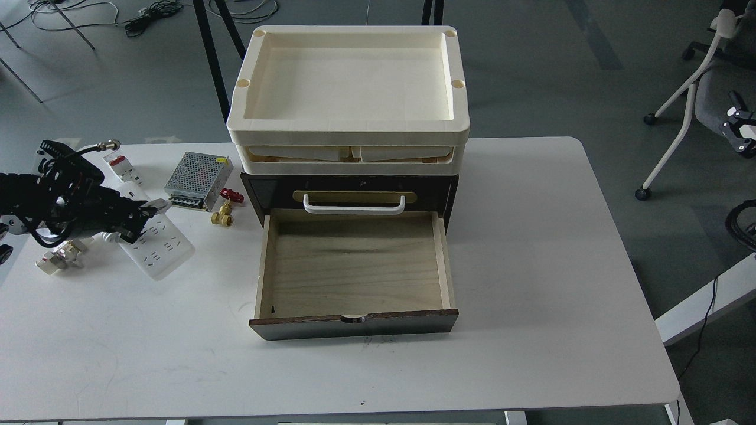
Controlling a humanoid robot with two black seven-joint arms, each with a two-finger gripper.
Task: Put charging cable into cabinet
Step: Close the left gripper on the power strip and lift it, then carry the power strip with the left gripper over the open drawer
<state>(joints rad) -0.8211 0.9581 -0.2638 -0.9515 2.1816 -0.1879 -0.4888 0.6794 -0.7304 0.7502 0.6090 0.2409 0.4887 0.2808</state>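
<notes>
Nearest me, the cabinet (354, 248) has its pale lower drawer pulled out and bare, ready to receive. Left of it on the counter (531, 265), the charging cable (158, 242) lies with its long axis running near-right to far-left. My left tool (139, 219) sits over its far-left end; I cannot tell whether it is clenched, and the far cream trays (348, 77) hold nothing.

Cream trays (348, 127) stacked up high; silver power supply box (198, 172) beside a brass valve (223, 216).

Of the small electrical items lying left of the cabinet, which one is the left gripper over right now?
The white charging cable; the left gripper hangs above it, while the silver power supply and red-topped breaker lie farther back.
</notes>
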